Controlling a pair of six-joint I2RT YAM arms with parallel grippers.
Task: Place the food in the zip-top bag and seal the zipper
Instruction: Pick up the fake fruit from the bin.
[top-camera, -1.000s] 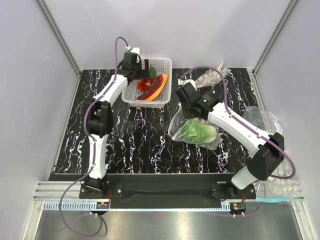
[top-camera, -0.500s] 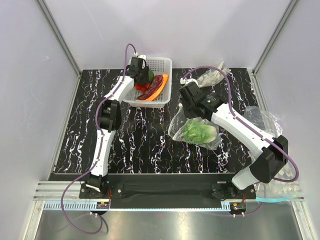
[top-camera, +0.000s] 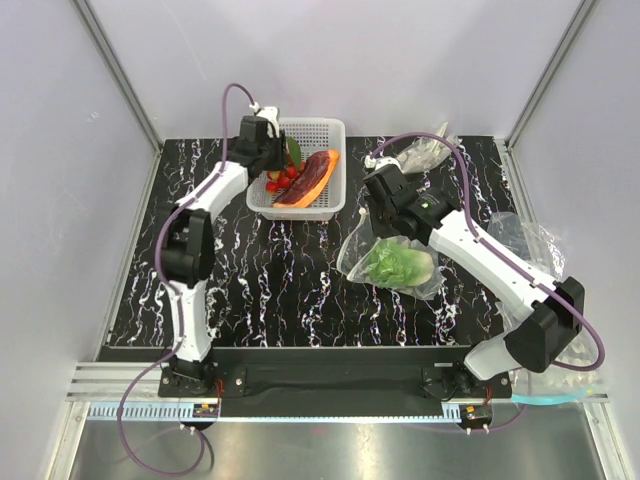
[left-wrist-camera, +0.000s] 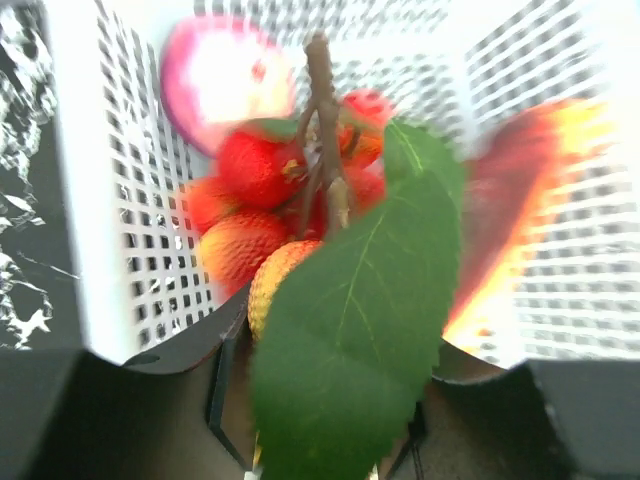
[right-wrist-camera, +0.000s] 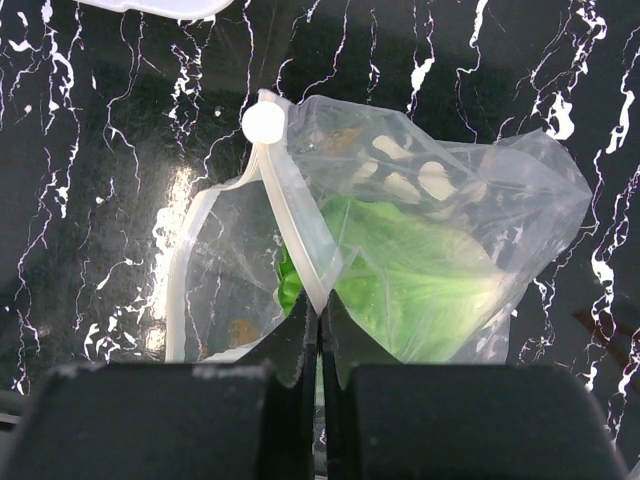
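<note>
Your left gripper (left-wrist-camera: 330, 362) pinches bumpy red berries (left-wrist-camera: 255, 170) by one berry under their serrated green leaf (left-wrist-camera: 350, 300), over the white lattice basket (left-wrist-camera: 80, 200). Your right gripper (right-wrist-camera: 320, 325) clamps the crinkly clear bag (right-wrist-camera: 510, 190) at its zipper strip (right-wrist-camera: 290, 220); leafy lettuce (right-wrist-camera: 420, 280) sits inside, on the marbled table (top-camera: 250, 280).

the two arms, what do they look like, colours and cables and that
The left arm and right arm look the same: rounded white links, black joint housings, and a purple cable looping along each from base to wrist. The left pincer and right pincer have black fingers.
</note>
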